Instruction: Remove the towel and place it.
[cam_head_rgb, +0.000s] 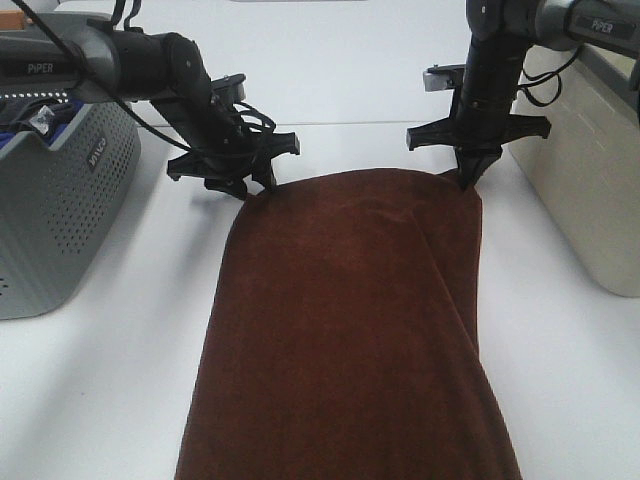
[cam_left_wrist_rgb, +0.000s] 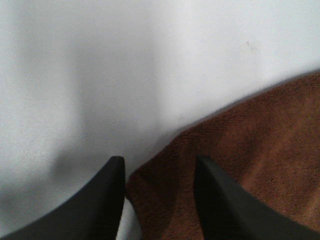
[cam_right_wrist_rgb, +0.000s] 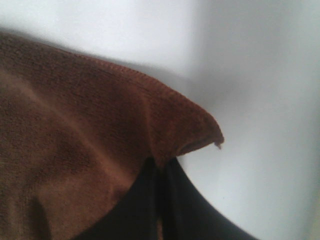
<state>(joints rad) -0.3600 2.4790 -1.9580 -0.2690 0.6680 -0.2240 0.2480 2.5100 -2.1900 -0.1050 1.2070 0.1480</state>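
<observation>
Towel (cam_head_rgb: 350, 330) pinched in R pincer (cam_right_wrist_rgb: 159, 167); wrist cam shows L pincer (cam_left_wrist_rgb: 160, 165) spread, prob. around corner.

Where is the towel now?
In the exterior high view the towel lies centred between the grey basket at left and the beige bin at right, its far corners at the left gripper and the right gripper.

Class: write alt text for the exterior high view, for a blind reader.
A reddish-brown towel lies spread on a white table; the right gripper pinches one far corner, the left gripper, open, straddles the other. A grey basket left, a beige bin right.
</observation>
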